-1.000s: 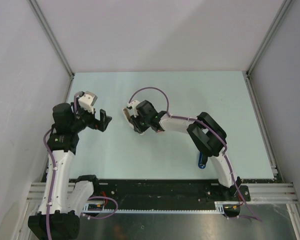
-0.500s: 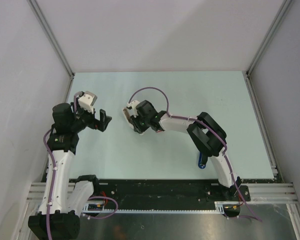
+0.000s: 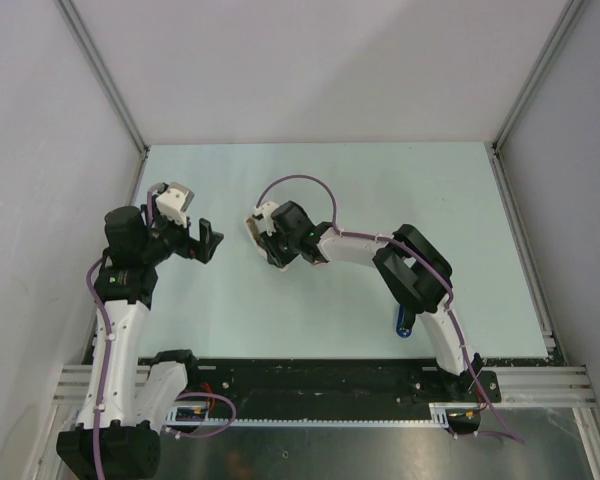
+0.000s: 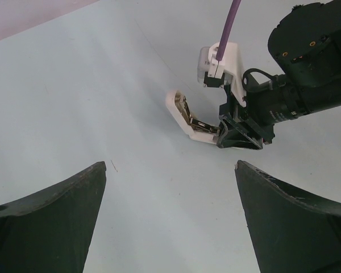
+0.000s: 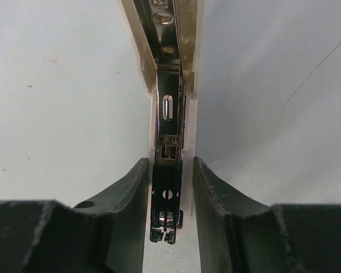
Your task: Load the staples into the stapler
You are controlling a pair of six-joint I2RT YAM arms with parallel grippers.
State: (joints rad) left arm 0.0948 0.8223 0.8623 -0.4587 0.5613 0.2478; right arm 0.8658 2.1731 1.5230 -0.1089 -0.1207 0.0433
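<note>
The right claw (image 5: 169, 185) is clamped on a white-shelled stapler (image 4: 188, 122), pinching the sides of one leg near the end away from the hinge. The stapler is swung open into a shallow V; one leg runs into the claw, the other angles up and away, and the bare metal channel lies on the inner face. In the right wrist view that channel runs dead straight out from between the fingers, so the stapler's long axis is the claw's own pointing line. From above it juts toward the left arm and slightly to the far side, over the middle of the table (image 3: 380, 180); whether its tip touches the table I cannot tell.

The left claw (image 4: 170, 166) faces it with jaws spread wide and nothing between them; it is near the stapler's free tip but clearly apart. It is the only free claw, so I judge the feeding falls to it. Whatever it brings should travel along the channel's line, not across it; the channel's open face is turned toward the left wrist camera (handy, that).

No staples can be made out in any view; a hair-thin sliver (image 4: 113, 166) on the table is too small to name. A slim blue-and-black thing (image 3: 405, 322) (possibly another stapler) lies by the table's near edge under the right arm, mostly hidden.
</note>
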